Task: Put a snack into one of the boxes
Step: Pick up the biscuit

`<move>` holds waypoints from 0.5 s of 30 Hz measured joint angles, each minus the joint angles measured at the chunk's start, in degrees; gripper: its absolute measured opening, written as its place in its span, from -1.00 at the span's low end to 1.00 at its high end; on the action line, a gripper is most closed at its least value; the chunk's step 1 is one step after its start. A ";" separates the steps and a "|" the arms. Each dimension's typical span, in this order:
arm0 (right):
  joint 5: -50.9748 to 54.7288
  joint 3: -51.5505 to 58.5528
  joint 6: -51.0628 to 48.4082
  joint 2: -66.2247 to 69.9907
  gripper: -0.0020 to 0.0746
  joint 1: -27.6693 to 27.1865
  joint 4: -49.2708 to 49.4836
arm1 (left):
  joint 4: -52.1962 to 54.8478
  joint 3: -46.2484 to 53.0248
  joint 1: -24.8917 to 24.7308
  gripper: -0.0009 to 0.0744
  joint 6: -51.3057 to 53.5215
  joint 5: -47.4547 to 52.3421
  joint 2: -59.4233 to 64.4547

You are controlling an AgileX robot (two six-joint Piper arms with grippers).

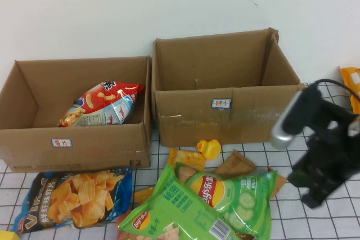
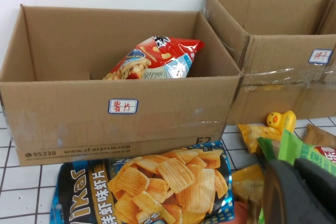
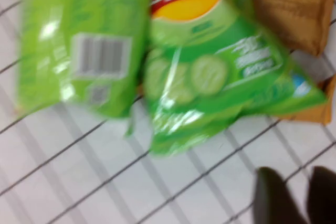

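The left cardboard box holds a red snack bag, also seen in the left wrist view. The right cardboard box is empty. On the table in front lie a blue chip bag and two green bags. My right gripper hangs well above the table just right of the green bags, open and empty; in its wrist view bare table shows between the fingers. My left gripper is out of the high view; its fingers are together in front of the green bags.
A yellow toy duck sits in front of the right box. Brown and orange packets lie around the green bags. An orange packet lies at the far right edge. The wall stands close behind the boxes.
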 joint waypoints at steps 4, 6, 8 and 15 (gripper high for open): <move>-6.96 -1.00 2.67 6.29 -0.02 -0.60 -0.77 | -0.12 0.00 0.00 -0.98 0.00 0.02 0.00; -9.11 -1.13 4.09 8.52 0.24 -1.61 -0.87 | -0.85 0.00 0.00 -0.98 0.00 0.13 0.00; -9.62 -1.13 4.65 10.34 0.40 -3.12 -0.87 | -1.90 0.00 0.00 -0.98 0.00 0.13 0.00; -12.79 -1.13 3.95 16.28 0.51 -8.89 -1.08 | -3.49 0.00 0.00 -0.98 0.00 0.23 0.00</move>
